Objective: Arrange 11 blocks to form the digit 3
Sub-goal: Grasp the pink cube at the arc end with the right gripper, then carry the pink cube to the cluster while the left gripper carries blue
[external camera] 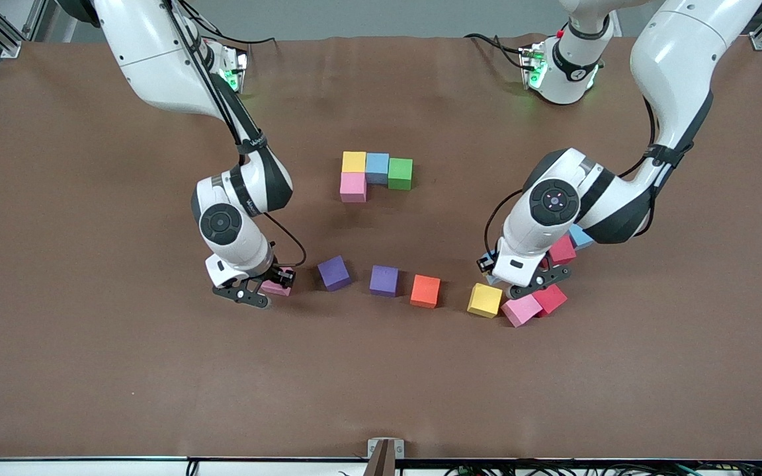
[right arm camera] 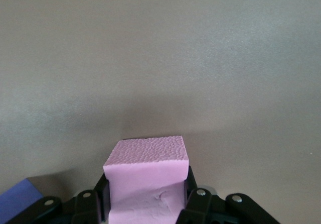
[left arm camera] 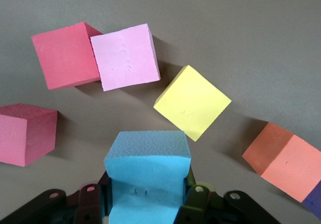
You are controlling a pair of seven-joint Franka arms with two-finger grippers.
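Two blocks gripped for the digit 3

A pink block point(right arm camera: 146, 176) is clamped in the right tool point(external camera: 263, 289), a blue block point(left arm camera: 148, 171) in the left tool point(external camera: 528, 283) (the right one low over the counter point(external camera: 90, 370), the left one higher), presumably destined for the started figure point(external camera: 376, 173) mid-counter.

Matt, grainy foam is seen in the blocks point(left arm camera: 148, 156), matt brown cloth on the table point(external camera: 90, 370), glossy white plastic on the arms point(external camera: 149, 59).

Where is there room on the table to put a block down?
Bare table lies between the block row and the front camera, and between the purple block and pink block. It is crowded around the yellow block.
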